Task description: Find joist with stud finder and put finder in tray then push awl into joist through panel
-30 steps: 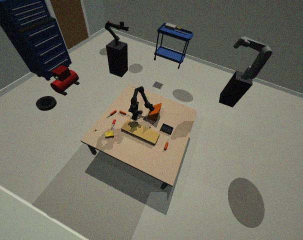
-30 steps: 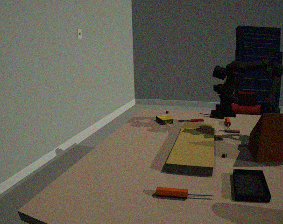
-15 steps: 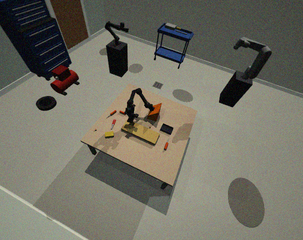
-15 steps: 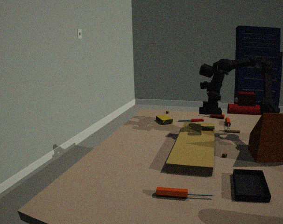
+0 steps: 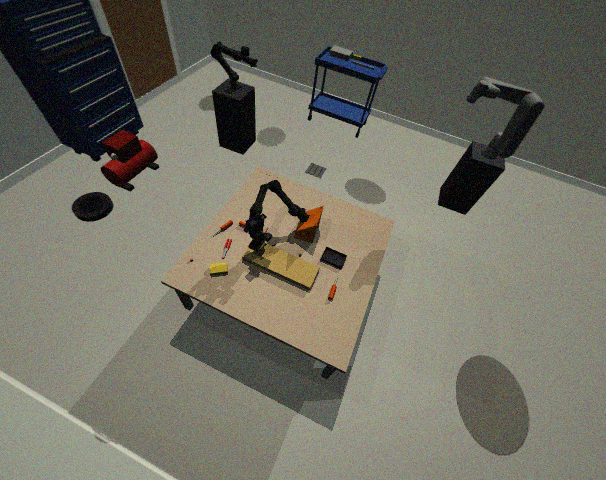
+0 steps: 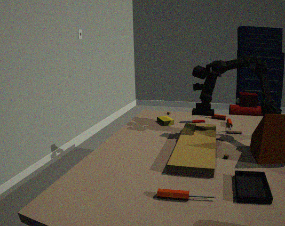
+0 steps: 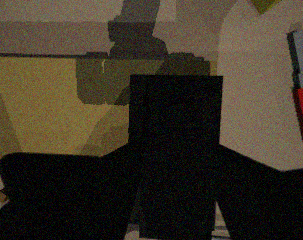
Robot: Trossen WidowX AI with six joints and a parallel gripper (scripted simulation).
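Note:
My gripper (image 5: 258, 239) (image 6: 203, 107) is shut on a dark, box-shaped stud finder (image 6: 202, 112) (image 7: 176, 110). It holds it above the far end of the yellowish floor panel (image 5: 288, 266) (image 6: 194, 155) (image 7: 36, 100), with a gap below; the gripper's shadow falls on the panel. The black tray (image 5: 331, 265) (image 6: 253, 200) is beside the panel's near end and looks empty. An orange-handled tool with a thin shaft (image 5: 332, 291) (image 6: 173, 194) lies near the tray; I cannot tell whether it is the awl. The joist is hidden.
A yellow block (image 5: 218, 269) (image 6: 165, 120) and a red-handled tool (image 5: 227, 246) (image 6: 198, 121) lie beyond the panel's far end. More orange-handled tools (image 5: 225, 225) (image 6: 219, 117) lie near the arm. A large orange block (image 5: 310, 223) (image 6: 271, 138) stands behind the panel. A small cube (image 6: 225, 156) lies beside the panel.

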